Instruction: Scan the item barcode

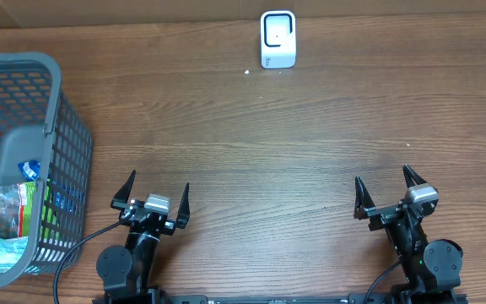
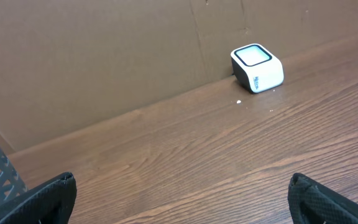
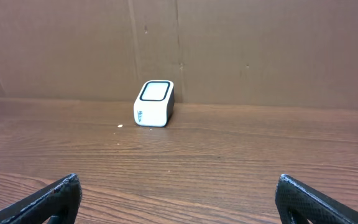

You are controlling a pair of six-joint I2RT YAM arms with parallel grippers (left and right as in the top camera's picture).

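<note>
So the wooden table (image 1: pixel 268 143) is mostly bare boards, with lots of room to swing through the middle. The cardboard wall (image 3: pixel 260 43) closes off the 12 o'clock edge, and the little white scanner (image 1: pixel 278 39) sits right up against it at 12, window facing up. There's a tiny white speck (image 1: pixel 247 72) just beside it, can't tell what that is.

The grey mesh basket (image 1: pixel 56 93) crowds the 9 o'clock side and runs off the edge of the overhead view, so part of it is cut off. Inside there's a green-and-clear packet (image 1: pixel 7 215) plus something blue, and a pale shape lying beside the packet. I can't make out any barcode through the mesh.

The left gripper (image 1: pixel 157 184) is down at 7 o'clock, near the basket's wall but not touching it. Its jaws are spread wide with nothing between them. The right gripper (image 1: pixel 383 177) is at 5 o'clock, also splayed wide and holding nothing, well apart from everything. In both wrist views only the fingertips poke into the bottom corners.
</note>
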